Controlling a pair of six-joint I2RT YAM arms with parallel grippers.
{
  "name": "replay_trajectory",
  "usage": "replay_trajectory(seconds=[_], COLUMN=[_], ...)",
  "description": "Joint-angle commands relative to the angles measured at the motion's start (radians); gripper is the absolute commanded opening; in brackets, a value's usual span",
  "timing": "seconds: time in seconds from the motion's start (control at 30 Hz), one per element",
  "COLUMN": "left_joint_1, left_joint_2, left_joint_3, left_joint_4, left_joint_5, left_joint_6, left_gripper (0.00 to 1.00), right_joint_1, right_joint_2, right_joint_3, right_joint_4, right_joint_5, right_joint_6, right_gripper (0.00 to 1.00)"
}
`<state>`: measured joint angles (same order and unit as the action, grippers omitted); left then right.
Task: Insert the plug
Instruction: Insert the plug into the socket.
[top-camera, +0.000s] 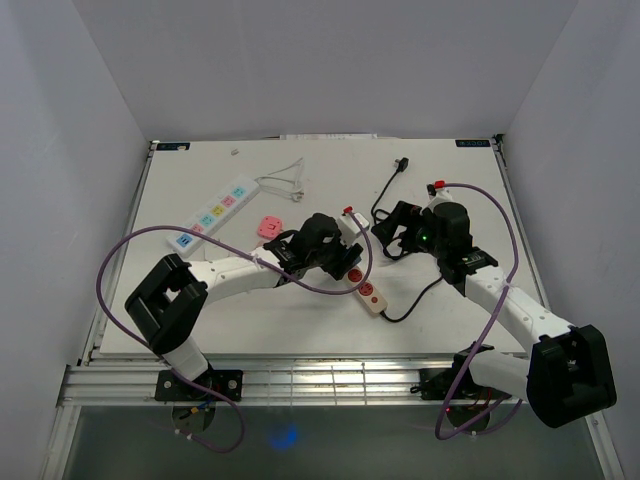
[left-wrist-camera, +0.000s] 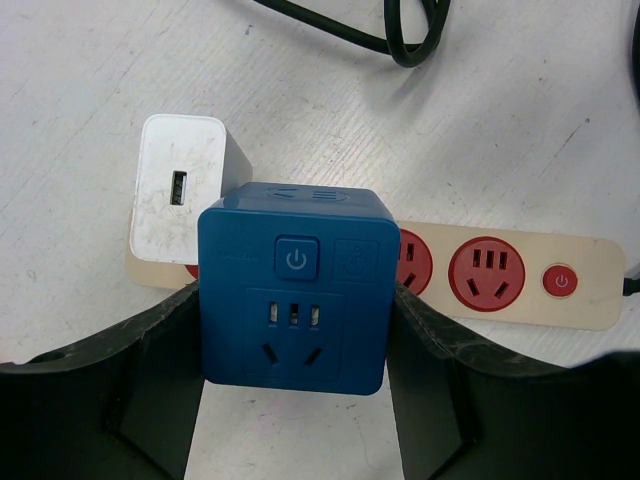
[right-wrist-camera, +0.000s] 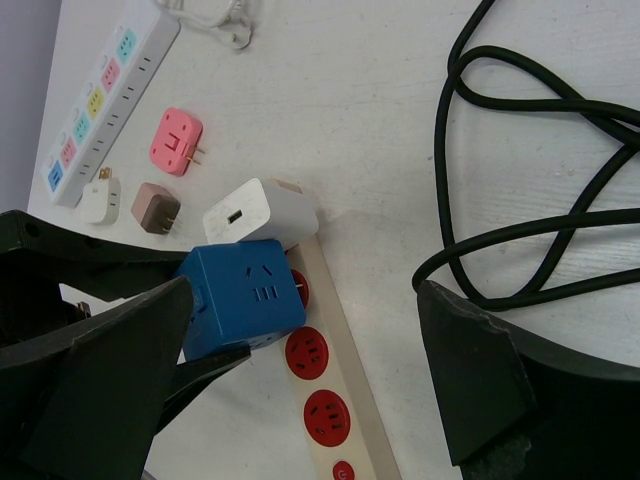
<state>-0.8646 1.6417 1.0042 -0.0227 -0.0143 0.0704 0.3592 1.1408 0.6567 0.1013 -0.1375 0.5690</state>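
My left gripper (left-wrist-camera: 293, 335) is shut on a blue cube plug adapter (left-wrist-camera: 292, 290), one finger on each side of it. The cube sits over the beige power strip (left-wrist-camera: 580, 300) with red sockets, next to a white USB charger (left-wrist-camera: 180, 200) plugged in at the strip's end. In the right wrist view the cube (right-wrist-camera: 243, 295) is tilted against the second red socket, with a metal prong showing between them. My right gripper (right-wrist-camera: 300, 390) is open and empty, hovering to the right of the strip (right-wrist-camera: 345, 350). In the top view the left gripper (top-camera: 338, 258) and right gripper (top-camera: 395, 232) are close together.
A coiled black cable (right-wrist-camera: 540, 180) lies right of the strip. A pink adapter (right-wrist-camera: 176, 142), a brown adapter (right-wrist-camera: 155, 208), a small white adapter (right-wrist-camera: 100, 198) and a white strip with coloured sockets (right-wrist-camera: 105, 90) lie to the far left. Walls enclose the table (top-camera: 200, 320).
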Motion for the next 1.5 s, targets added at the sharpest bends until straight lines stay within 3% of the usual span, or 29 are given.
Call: replay_trajectory(seconds=[0.0, 1.1, 1.47], left_joint_1=[-0.002, -0.002, -0.002], left_joint_2=[-0.022, -0.003, 0.015], left_joint_3=[0.037, 0.079, 0.103], left_joint_4=[-0.009, -0.118, -0.157], left_joint_5=[-0.038, -0.042, -0.061], left_joint_6=[0.012, -0.004, 0.002], left_gripper=[0.0, 0.0, 0.0], right_joint_1=[-0.006, -0.005, -0.006], right_joint_2=[-0.003, 0.02, 0.048], right_joint_3=[0.0, 0.0, -0.015], right_joint_4=[0.041, 0.057, 0.104], right_joint_5=[-0.008, -0.037, -0.099], right_joint_6=[-0.001, 0.0, 0.008], right_gripper=[0.98, 1.0, 0.84])
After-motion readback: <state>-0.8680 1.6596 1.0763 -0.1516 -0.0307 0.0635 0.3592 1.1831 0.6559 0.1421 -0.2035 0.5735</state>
